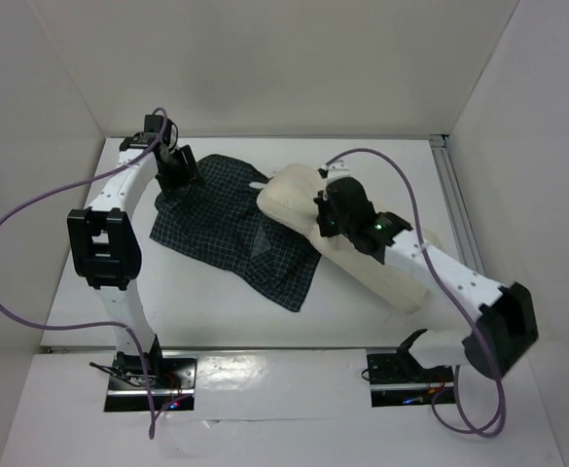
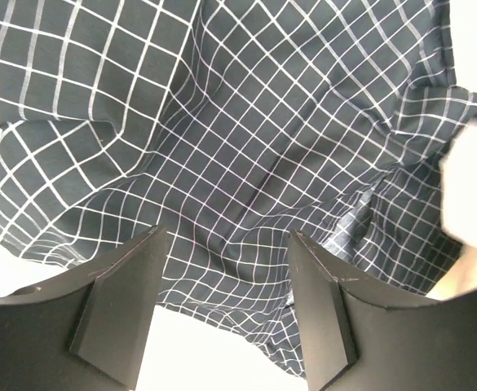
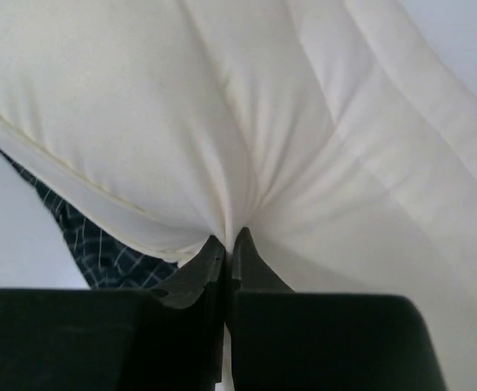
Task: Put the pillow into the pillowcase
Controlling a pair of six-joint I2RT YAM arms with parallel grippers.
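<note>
The cream-white pillow (image 1: 299,195) lies diagonally from the table's middle to the right, its left end overlapping the pillowcase. The dark checked pillowcase (image 1: 231,233) lies spread flat left of centre. My right gripper (image 1: 321,216) is shut on a pinch of the pillow's fabric (image 3: 246,163) near its left end, and the pillowcase (image 3: 99,244) shows under the pillow's edge. My left gripper (image 1: 179,173) is open, hovering over the pillowcase's far left corner; its fingers (image 2: 124,285) straddle the checked cloth's edge (image 2: 246,163) without holding it.
White walls enclose the table on the left, back and right. A metal rail (image 1: 454,204) runs along the right side. Purple cables (image 1: 31,224) loop from both arms.
</note>
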